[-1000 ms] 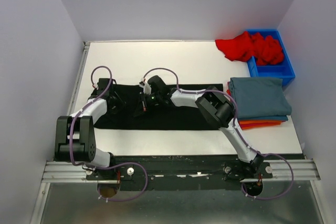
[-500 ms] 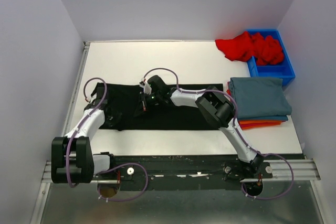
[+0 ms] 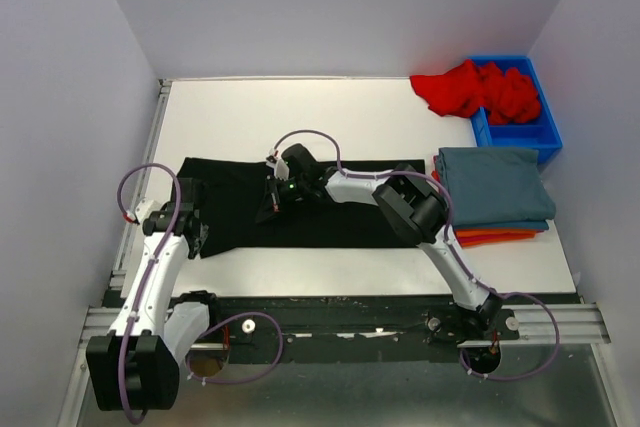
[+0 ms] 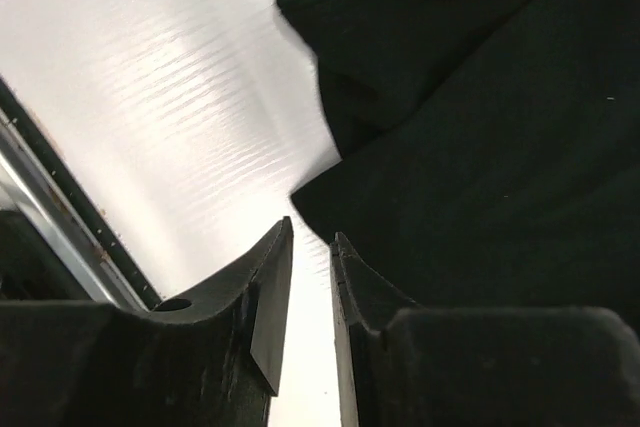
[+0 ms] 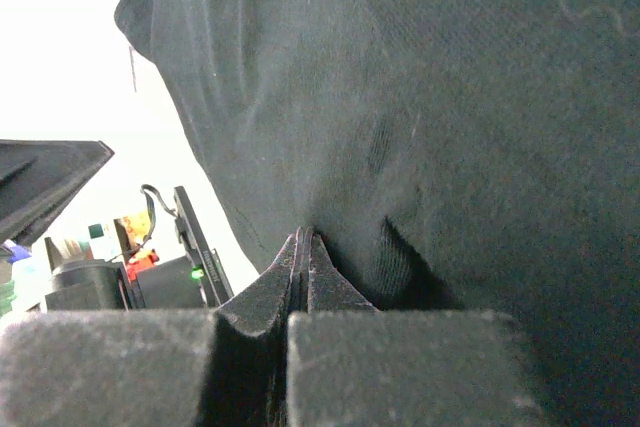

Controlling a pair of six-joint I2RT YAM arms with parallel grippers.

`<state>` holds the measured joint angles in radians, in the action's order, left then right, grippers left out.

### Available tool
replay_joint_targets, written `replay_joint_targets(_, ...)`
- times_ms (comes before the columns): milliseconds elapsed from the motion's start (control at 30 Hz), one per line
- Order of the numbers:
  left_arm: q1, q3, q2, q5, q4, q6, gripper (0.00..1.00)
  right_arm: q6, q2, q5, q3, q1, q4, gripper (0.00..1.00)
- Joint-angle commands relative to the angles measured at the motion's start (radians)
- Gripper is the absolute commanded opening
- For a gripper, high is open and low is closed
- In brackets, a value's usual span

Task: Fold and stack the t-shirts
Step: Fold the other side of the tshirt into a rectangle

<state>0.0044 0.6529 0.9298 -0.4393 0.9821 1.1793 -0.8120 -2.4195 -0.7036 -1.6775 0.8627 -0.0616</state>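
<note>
- The black t-shirt (image 3: pixel 340 222) lies spread flat on the white counter (image 3: pixel 300 112), long from left to right, in front of both arms.
- The right claw (image 3: pixel 272 202) rests on the middle-left part of this shirt. In the right wrist view its fingertips are clenched together on the black cloth (image 5: pixel 450 97), and the wrinkles run toward the tips (image 5: pixel 303 237), so it seems to pinch a small fold.
- The left claw (image 3: pixel 192 227) is at the left end of the shirt. In the left wrist view it is released (image 4: pixel 312 237): there is a narrow gap with only bare counter in it, and the shirt edge (image 4: pixel 480 147) is just beyond the tips.
- To the right, a folded slate-blue t-shirt (image 3: pixel 492 185) lies on top of an orange t-shirt (image 3: pixel 495 238).
- Behind this pile, crumpled red t-shirts (image 3: pixel 470 89) hang out of a blue bin (image 3: pixel 545 132) onto the counter.
</note>
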Motion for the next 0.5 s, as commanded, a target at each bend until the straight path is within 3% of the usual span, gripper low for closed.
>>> replay_joint_targets(0, -0.001, 0.033, -0.014, 0.008, -0.095, -0.098, 0.33, 0.019, 0.071, -0.007, 0.047, 0.006, -0.023, 0.01)
replay_joint_targets(67, -0.001, 0.028, -0.006, 0.046, -0.176, -0.142, 0.27, 0.057, 0.106, 0.027, 0.064, 0.006, -0.009, 0.01)
replay_joint_targets(167, -0.001, 0.008, 0.003, 0.060, -0.270, -0.141, 0.00, 0.114, 0.166, 0.085, 0.100, 0.006, -0.006, 0.01)
replay_joint_targets(333, -0.001, -0.045, 0.021, 0.076, -0.451, -0.130, 0.00, 0.201, 0.293, 0.208, 0.202, 0.006, -0.023, 0.01)
replay_joint_targets(467, -0.001, -0.067, 0.046, 0.053, -0.514, -0.047, 0.00, 0.264, 0.445, 0.412, 0.317, 0.006, 0.006, 0.01)
